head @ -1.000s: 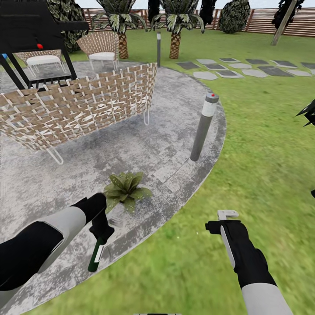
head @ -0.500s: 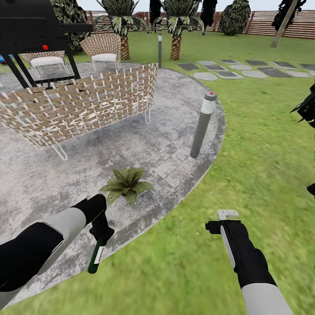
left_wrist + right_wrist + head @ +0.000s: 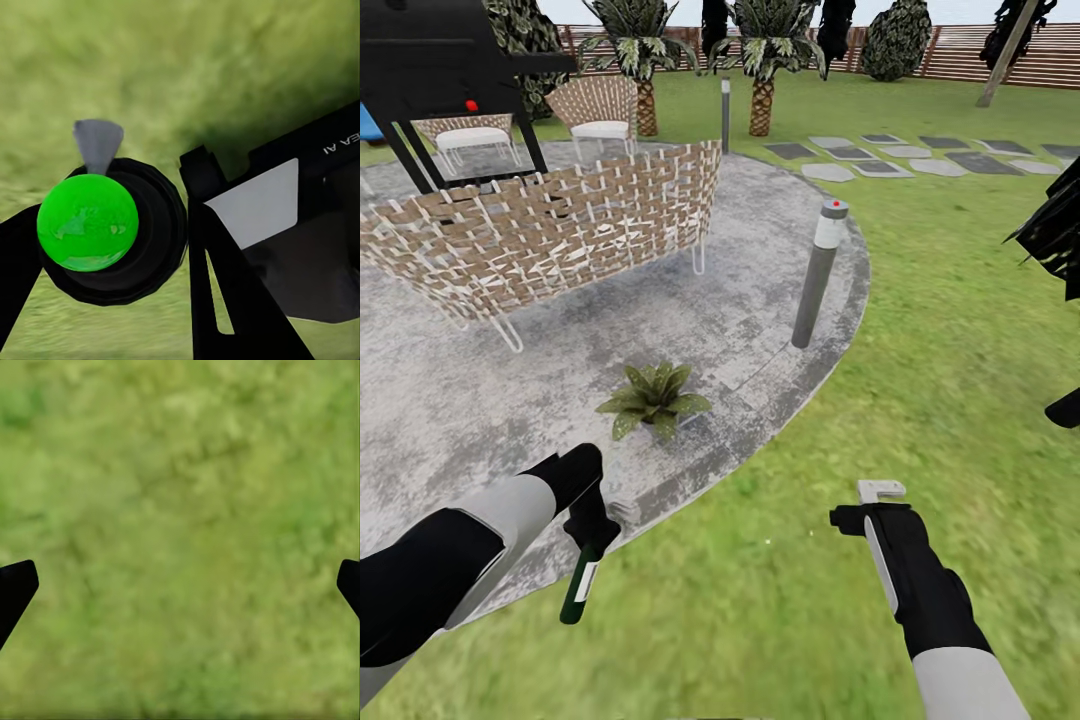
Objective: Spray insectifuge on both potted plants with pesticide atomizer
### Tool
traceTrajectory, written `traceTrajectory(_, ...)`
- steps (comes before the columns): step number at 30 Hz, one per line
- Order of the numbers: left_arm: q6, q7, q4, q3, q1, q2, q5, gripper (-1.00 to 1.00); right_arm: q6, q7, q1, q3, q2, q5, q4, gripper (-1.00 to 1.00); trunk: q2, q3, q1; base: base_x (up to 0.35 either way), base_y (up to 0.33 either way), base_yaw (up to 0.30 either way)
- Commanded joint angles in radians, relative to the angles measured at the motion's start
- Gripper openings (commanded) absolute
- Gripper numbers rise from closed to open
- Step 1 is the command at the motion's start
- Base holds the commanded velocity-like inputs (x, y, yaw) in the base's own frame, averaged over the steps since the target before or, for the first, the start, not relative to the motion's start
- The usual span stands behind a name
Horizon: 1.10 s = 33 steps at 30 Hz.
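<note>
The pesticide atomizer [image 3: 580,585] hangs bottle-down, dark green with a white label, and my left gripper [image 3: 590,540] is shut on its neck, over the edge of the paved patio [image 3: 480,400]. In the left wrist view the bottle's green top knob [image 3: 88,223] faces the camera, with the grey spray head behind it and a black finger [image 3: 225,300] beside it. One potted plant [image 3: 653,398] stands on the patio, just ahead of the left gripper. The other potted plant is out of view. My right gripper [image 3: 880,492] is open over grass, with its fingertips wide apart around nothing [image 3: 180,585].
A tall grey bollard lamp [image 3: 818,272] stands at the patio rim right of the plant. A woven wicker sofa [image 3: 560,230] and a black frame [image 3: 450,60] stand further back on the left. Stepping stones [image 3: 920,160], palms [image 3: 760,60], fence [image 3: 970,50] lie beyond. Dark leaves [image 3: 1055,230] intrude at the right.
The whole view has shifted: plant, lamp and patio edge now sit higher and farther off, with more grass in front. Both arms keep their pose, with the atomizer still held.
</note>
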Motion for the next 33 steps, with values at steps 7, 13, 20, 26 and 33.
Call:
traceTrajectory(7, 0.002, 0.193, -0.332, 0.006, 0.005, 0.002, -0.01, -1.0, -0.002, 0.002, -0.001, -0.006, -0.003, 0.013, 0.0, 1.0, 0.0, -0.001, 0.0, -0.008, 0.0, 0.0)
traceTrajectory(13, 0.007, 0.231, -0.567, 0.015, 0.034, 0.003, -0.008, -1.0, -0.001, 0.002, -0.001, -0.013, -0.142, 0.013, -0.036, 1.0, 0.0, -0.001, 0.0, 0.0, 0.0, 0.0)
traceTrajectory(20, -0.12, 0.055, -0.575, 0.364, 0.046, 0.012, 0.037, -1.0, -0.001, 0.084, 0.0, -0.014, -0.341, -0.033, -0.039, 1.0, 0.0, -0.001, 0.0, 0.0, 0.0, 0.0)
traceTrajectory(26, -0.519, -0.396, -0.573, 0.452, 0.057, 0.068, 0.04, -1.0, -0.001, 0.448, -0.004, -0.014, -0.484, -0.101, -0.039, 1.0, 0.0, -0.001, 0.0, 0.0, 0.0, 0.0)
traceTrajectory(33, -0.756, -0.544, -0.565, 0.449, 0.057, 0.078, 0.039, -1.0, 0.001, 0.879, -0.014, -0.016, -0.493, -0.105, -0.185, 1.0, 0.0, -0.001, 0.0, 0.0, 0.0, 0.0)
